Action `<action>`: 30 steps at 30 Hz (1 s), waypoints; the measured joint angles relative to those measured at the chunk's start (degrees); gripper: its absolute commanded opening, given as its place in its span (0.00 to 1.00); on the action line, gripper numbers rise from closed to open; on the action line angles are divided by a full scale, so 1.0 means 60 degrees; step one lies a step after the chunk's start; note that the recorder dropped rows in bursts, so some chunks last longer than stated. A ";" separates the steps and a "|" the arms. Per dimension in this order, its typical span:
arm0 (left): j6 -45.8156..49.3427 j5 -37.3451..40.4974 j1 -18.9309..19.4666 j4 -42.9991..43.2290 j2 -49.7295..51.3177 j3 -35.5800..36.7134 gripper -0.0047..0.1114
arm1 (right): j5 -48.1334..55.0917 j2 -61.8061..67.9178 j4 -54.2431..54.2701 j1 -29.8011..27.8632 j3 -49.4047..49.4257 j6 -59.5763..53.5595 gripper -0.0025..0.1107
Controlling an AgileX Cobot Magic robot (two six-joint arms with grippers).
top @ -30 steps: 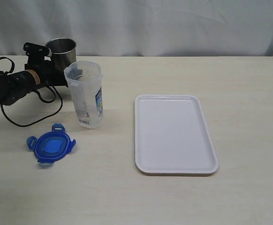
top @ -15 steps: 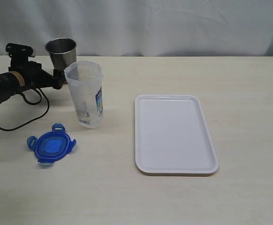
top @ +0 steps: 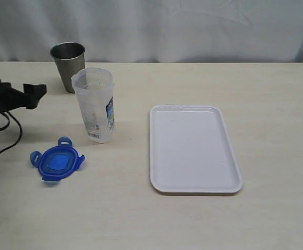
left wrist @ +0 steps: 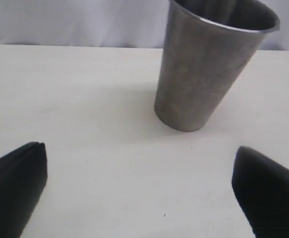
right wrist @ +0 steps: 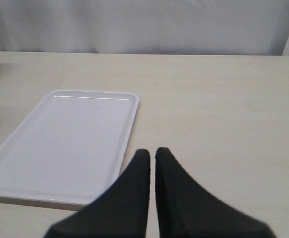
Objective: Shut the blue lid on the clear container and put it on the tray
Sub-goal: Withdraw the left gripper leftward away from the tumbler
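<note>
Evidently, no step is done: the blue lid (top: 57,163) lies loose on the worktop (top: 141,224) at lower left, apart from the open clear container (top: 95,107) standing left of the bare tray (top: 193,151); left jaws spread and empty, right jaws pressed together.

An exterior camera looked down across the beige table (top: 141,224); the low right wrist camera shared its flat white plastic tray (top: 193,151).
</note>
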 measured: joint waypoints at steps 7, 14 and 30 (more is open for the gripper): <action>-0.1642 0.0454 0.0297 0.1397 -0.2520 0.1779 0.92 | 0.0000 0.0000 0.0000 0.0000 0.0000 0.0000 0.06; -0.5112 0.0142 0.0297 0.7052 -0.4926 0.2109 0.92 | 0.0000 0.0000 0.0000 0.0000 0.0000 0.0000 0.06; -0.9128 -0.4062 0.0278 0.7506 -0.7749 0.2127 0.92 | 0.0000 0.0000 0.0000 0.0000 0.0000 0.0000 0.06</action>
